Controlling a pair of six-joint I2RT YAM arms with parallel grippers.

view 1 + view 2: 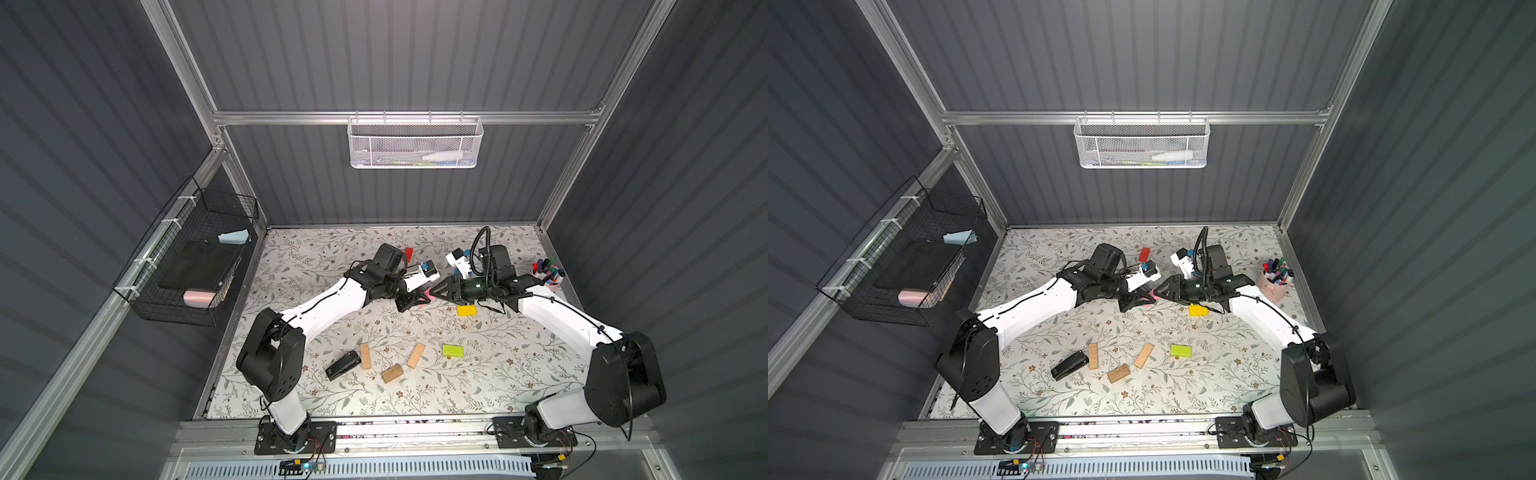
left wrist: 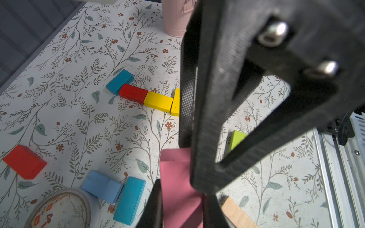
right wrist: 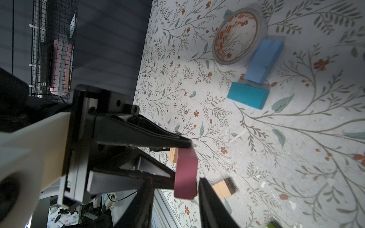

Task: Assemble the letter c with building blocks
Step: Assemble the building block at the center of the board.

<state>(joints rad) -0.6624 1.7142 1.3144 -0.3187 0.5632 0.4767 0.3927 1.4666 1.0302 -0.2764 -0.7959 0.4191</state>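
A pink domino-shaped building block [image 3: 186, 173] is held clear of the floral-patterned counter [image 1: 498, 374], above its middle. The block is a smooth, matte rectangle with softly rounded corners, and it stands on end in the right wrist view.

The left end effector [image 3: 181, 159] is clenched on it, pinching the block between its two black fingers. The right end effector [image 1: 436, 291] meets it from the opposite side. Its jaws are parted and bracket the block's free end, with a thin gap showing beside one finger [image 3: 213, 207].

Farther back on the counter, four blocks touch end to end in a line: a teal rectangular block [image 2: 119, 82], a red rectangular block [image 2: 133, 92], a yellow rectangular block [image 2: 158, 101] and a second yellow block [image 2: 175, 102], which is partly hidden.

Toward the front lie a lime green block [image 1: 453, 351], three bare tan wooden blocks [image 1: 392, 373] and a black stapler [image 1: 342, 365], all well apart from the held block.
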